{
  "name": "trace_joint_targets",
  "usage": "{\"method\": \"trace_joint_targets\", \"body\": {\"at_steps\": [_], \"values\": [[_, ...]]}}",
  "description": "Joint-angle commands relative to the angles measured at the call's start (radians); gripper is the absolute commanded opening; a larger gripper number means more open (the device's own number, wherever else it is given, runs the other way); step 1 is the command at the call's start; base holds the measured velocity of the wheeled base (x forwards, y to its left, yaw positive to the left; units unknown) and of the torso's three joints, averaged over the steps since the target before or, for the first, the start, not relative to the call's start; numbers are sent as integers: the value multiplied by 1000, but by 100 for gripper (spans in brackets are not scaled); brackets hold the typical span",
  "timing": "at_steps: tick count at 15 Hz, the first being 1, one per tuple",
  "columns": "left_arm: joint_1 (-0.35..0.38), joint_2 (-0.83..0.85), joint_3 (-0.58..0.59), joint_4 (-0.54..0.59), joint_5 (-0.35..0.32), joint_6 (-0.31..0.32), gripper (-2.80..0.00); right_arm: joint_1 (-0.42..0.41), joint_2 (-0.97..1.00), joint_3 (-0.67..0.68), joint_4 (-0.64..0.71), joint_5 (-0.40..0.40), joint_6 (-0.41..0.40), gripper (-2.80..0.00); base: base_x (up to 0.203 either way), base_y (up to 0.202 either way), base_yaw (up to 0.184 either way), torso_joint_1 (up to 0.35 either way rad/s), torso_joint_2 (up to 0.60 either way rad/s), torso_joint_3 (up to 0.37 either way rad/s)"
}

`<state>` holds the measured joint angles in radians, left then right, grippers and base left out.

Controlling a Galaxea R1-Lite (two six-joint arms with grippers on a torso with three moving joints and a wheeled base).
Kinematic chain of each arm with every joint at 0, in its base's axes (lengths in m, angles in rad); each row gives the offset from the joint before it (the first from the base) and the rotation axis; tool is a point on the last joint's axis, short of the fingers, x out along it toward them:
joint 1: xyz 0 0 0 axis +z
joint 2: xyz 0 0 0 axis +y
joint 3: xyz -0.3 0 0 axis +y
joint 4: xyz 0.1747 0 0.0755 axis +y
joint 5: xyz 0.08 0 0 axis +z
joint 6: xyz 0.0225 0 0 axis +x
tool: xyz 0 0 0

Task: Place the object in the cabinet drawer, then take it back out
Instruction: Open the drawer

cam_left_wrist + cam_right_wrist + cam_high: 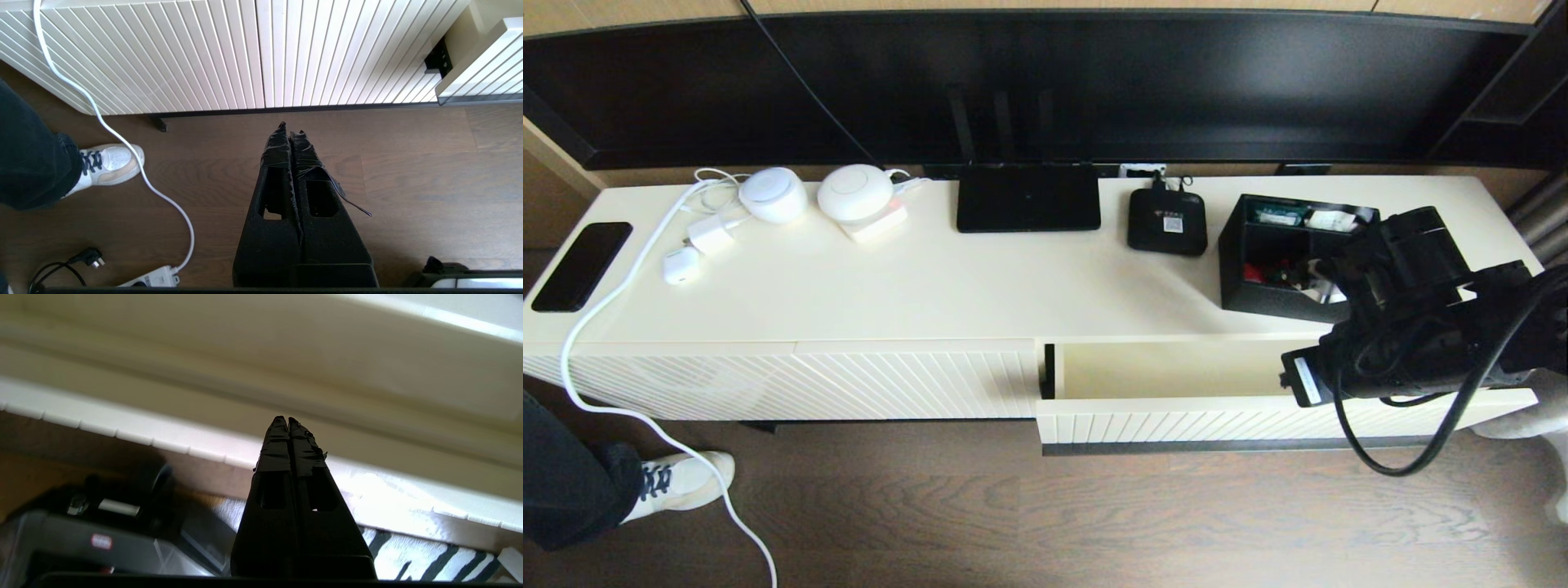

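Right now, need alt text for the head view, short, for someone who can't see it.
A cream cabinet drawer stands pulled open and empty, with the black organizer box still on the cabinet top just behind it. The robot's right arm reaches in over the drawer's right end. A router, a set-top box and white chargers line the top.

No lettering, brand or number is proving legible anywhere in these views. A white sticker with a dark square code is showing on the lid of the small black rounded-square set-top box (1167, 221) on the cream cabinet top, its print too small to read. A white label is sitting on the black right arm (1307, 380) and a small red-and-white badge on a dark, blurred object (101, 541) on the floor, both unreadable.
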<state>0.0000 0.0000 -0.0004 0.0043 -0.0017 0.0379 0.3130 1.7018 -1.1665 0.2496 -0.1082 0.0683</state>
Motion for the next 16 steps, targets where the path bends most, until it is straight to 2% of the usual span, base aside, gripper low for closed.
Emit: {"method": "trace_joint_targets", "body": {"at_steps": [1, 4, 9, 16], "values": [[0, 2, 0, 0, 0, 0, -280, 1, 42, -8, -29, -19, 1, -280, 0, 0, 0, 0, 0, 0], [0, 2, -1, 0, 0, 0, -280, 1, 85, -6, -106, -75, -1, -280, 0, 0, 0, 0, 0, 0], [0, 1, 0, 0, -1, 0, -280, 0, 132, 2, -223, -99, -5, -280, 0, 0, 0, 0, 0, 0], [0, 2, 0, 0, 0, 0, -280, -3, 169, 14, -231, -113, -7, -280, 0, 0, 0, 0, 0, 0]]}}
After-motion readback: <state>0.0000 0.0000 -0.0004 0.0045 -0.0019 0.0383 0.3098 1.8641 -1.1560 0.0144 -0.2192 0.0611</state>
